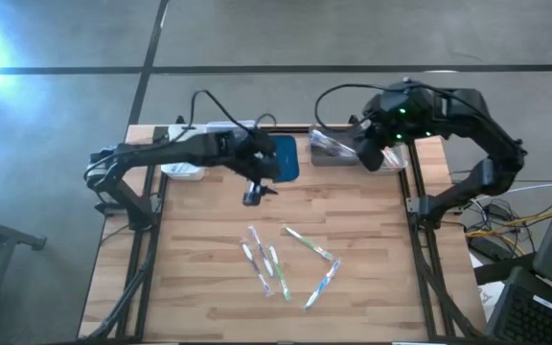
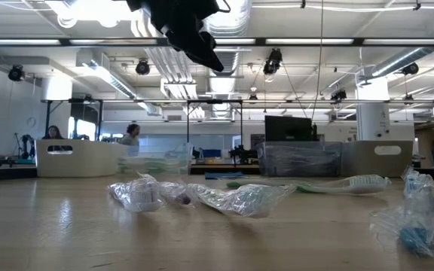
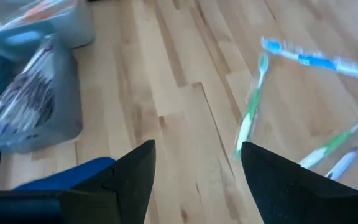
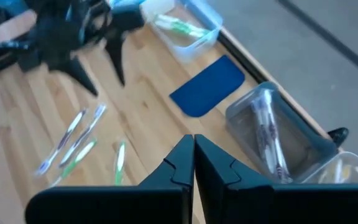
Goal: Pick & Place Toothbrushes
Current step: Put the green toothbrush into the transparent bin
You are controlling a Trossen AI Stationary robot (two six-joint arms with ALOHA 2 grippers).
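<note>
Wooden slat table [image 1: 372,240] in an open workshop hall. Wrapped toothbrushes [image 1: 286,259] lie scattered on the near half of the table, clear of both arms. Along the far edge: blue pad [image 1: 286,159], grey bin [image 1: 332,149] holding packets, clear bin [image 1: 182,171]. Left gripper [image 1: 254,192] hangs beside the blue pad, fingers partly open, nothing held. Right gripper [image 4: 194,163] sits above the grey bin, fingers pressed together, empty.

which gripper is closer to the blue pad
Left. The left gripper hangs open just off the blue pad, on its table-centre side. The right gripper, shut, sits over the grey bin beyond it.
</note>
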